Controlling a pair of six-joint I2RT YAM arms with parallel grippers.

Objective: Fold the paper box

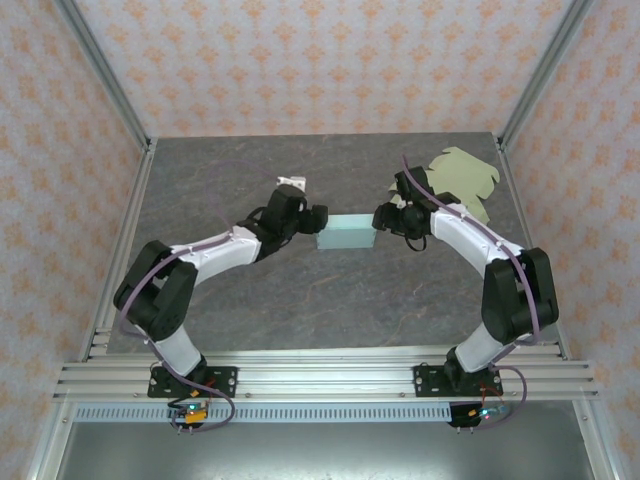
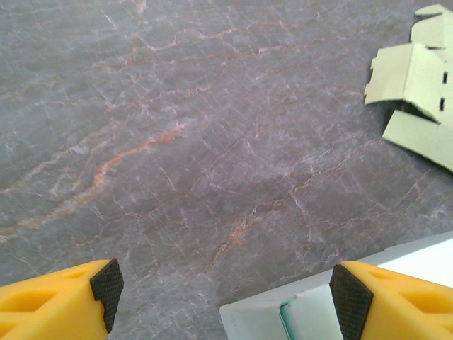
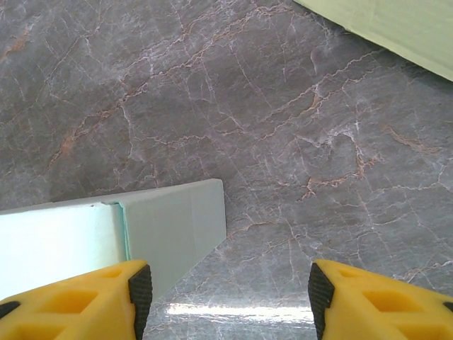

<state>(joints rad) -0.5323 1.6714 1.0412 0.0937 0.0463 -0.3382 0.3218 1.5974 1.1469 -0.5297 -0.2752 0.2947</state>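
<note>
Paper box (image 1: 345, 233): pale blue-green, at mid-bench (image 1: 300, 300) between the two arms; long axis runs left to right.
Left jaws: released and spread wide; the box's left end lies against one pad (image 2: 350, 297), to the side of the gap.
Right jaws: released; the box's right end lies beside one pad (image 3: 139, 290), not between them.
Nearer arm: neither, one stands at each end.
Flat card blanks (image 1: 462, 180): far right, well apart.
Writing: none legible.

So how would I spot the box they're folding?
Look at the grey marble table. In its middle, between the left arm and right arm, sits the paper box. It is a pale blue-green block, unlike the flat yellowish cut-outs in the far right corner.
</note>
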